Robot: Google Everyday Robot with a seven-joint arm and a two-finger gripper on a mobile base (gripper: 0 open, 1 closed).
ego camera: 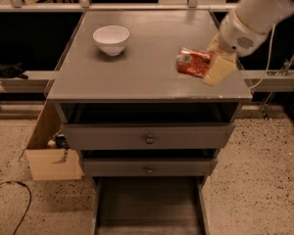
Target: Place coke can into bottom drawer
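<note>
Obs., single cam view. Gripper (211, 72) was seen over the right-front part of the cabinet top (137, 67), at the end of the white arm (255, 13) coming in from the upper right. Jaws were closed on the coke can (192, 62): one pale yellow finger (218, 66) was seen across the can's right end; the 2nd finger was hidden behind the can. Can was held on its side, red w/ white markings, sides dented. It hung clear above the top.

White bowl (111, 38) was noted upright on the top, left-rear, well apart from can and gripper.

Bottom drawer (147, 204) was found pulled out at floor level, dark flat floor exposed, approx. below the cabinet centre; can not in it. The 2 upper drawers (148, 137) w/ round knobs were shut.

Cardboard box (51, 158) was seen left of the cabinet, touching its side; dark cable (12, 187) lay on the speckled floor (255, 180) at far left.
</note>
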